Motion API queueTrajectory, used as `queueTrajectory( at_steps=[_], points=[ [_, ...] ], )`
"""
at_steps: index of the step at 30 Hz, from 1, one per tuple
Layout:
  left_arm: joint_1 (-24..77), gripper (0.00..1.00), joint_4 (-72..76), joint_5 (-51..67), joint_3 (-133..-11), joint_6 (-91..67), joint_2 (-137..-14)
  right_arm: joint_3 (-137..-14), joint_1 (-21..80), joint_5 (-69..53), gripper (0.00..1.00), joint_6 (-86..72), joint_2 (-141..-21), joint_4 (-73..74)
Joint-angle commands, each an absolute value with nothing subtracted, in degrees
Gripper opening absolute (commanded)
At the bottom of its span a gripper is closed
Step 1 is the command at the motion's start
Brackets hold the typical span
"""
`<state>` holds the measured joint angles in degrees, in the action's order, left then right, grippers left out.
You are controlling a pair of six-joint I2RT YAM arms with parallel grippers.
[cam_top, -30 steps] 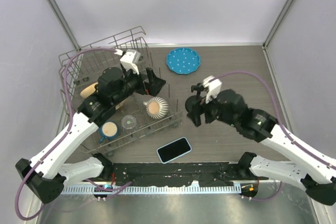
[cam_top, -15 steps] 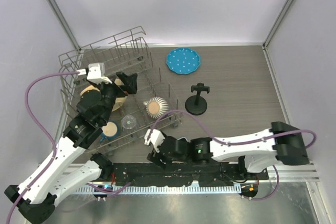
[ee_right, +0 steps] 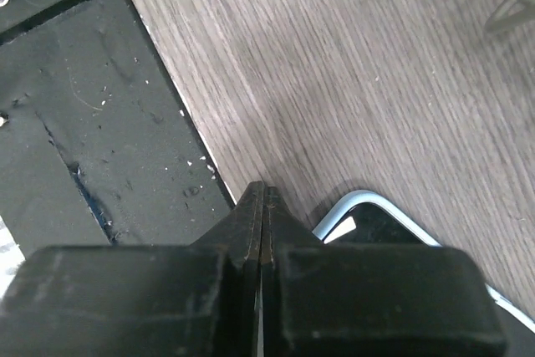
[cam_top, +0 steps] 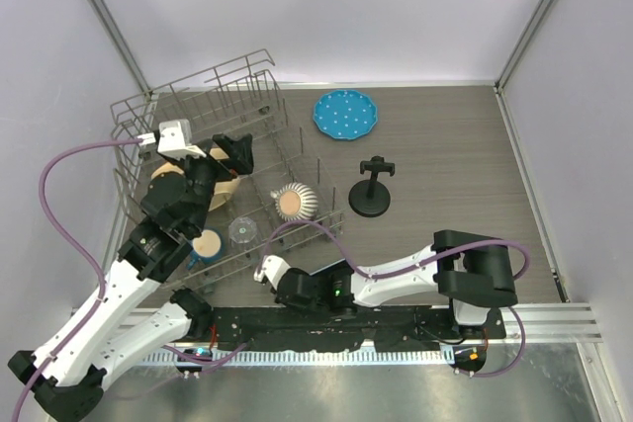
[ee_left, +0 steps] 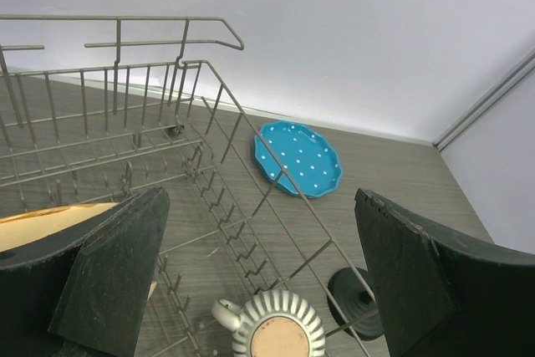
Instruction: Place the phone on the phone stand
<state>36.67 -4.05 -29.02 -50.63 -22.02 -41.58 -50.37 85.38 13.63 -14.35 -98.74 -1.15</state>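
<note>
The phone [ee_right: 380, 221] lies flat on the table near the front edge. Only one rounded, light blue-edged corner of it shows in the right wrist view, and in the top view my right arm covers it. My right gripper [ee_right: 262, 186] [cam_top: 295, 290] is shut with nothing between its fingers. Its tips rest low beside that corner, at the border of the black mounting plate [ee_right: 100, 140]. The black phone stand [cam_top: 371, 190] [ee_left: 361, 297] stands upright and bare mid-table. My left gripper [cam_top: 235, 153] [ee_left: 267, 277] hangs wide open and holds nothing above the dish rack.
A wire dish rack [cam_top: 198, 106] [ee_left: 209, 73] fills the left side, holding a ribbed mug [cam_top: 294, 202] [ee_left: 276, 332], a small glass [cam_top: 243, 232] and a cup [cam_top: 206, 243]. A blue dotted plate [cam_top: 345, 114] [ee_left: 298, 157] lies at the back.
My right arm swung from beside the phone stand down to the front edge and its jaws shut by the phone. My left arm drew back over the rack, still open.
</note>
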Motion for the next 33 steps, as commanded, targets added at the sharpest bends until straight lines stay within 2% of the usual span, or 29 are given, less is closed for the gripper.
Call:
queueTrajectory(
  at_steps=[1, 9, 15, 19, 22, 25, 27, 30, 31, 33],
  points=[
    [36.83, 0.97, -1.05, -29.62, -50.97, -21.62, -42.01, -52.30, 85.52, 18.71, 0.01, -16.96, -99.05, -0.80],
    [36.83, 0.97, -1.14, -27.51, -51.33, -21.62, -42.71, -42.81, 85.43, 29.25, 0.01, -21.97, -91.33, 2.63],
    [36.91, 0.97, -1.32, -25.58, -51.68, -22.24, -43.24, -39.20, 84.99, 37.51, 0.01, -30.57, -83.86, 13.16],
    [36.83, 0.97, -1.23, -24.70, -51.59, -22.24, -43.85, -37.18, 79.99, 42.45, 0.01, -41.46, -77.71, 23.79],
    [36.83, 0.97, -1.23, -24.87, -51.77, -22.06, -44.21, -34.02, 73.58, 40.78, 0.01, -44.82, -70.51, 25.91],
    [36.83, 0.97, -1.32, -24.70, -51.86, -22.15, -44.21, -34.10, 71.90, 42.62, 0.02, -46.49, -61.81, 28.29],
    [36.83, 0.97, -1.41, -24.26, -51.86, -22.24, -44.30, -34.80, 71.81, 45.08, 0.11, -48.06, -55.07, 29.61],
    [36.83, 0.97, -1.41, -23.82, -51.94, -22.50, -44.39, -35.16, 71.20, 48.50, 0.45, -54.46, -49.59, 32.16],
    [36.91, 0.97, -1.41, -23.73, -51.94, -22.59, -44.56, -34.72, 70.76, 48.69, 0.68, -56.23, -46.79, 32.17],
    [36.83, 0.98, -1.41, -23.29, -52.03, -22.67, -44.56, -34.37, 69.53, 48.26, 0.86, -60.88, -45.18, 32.17]
  ],
)
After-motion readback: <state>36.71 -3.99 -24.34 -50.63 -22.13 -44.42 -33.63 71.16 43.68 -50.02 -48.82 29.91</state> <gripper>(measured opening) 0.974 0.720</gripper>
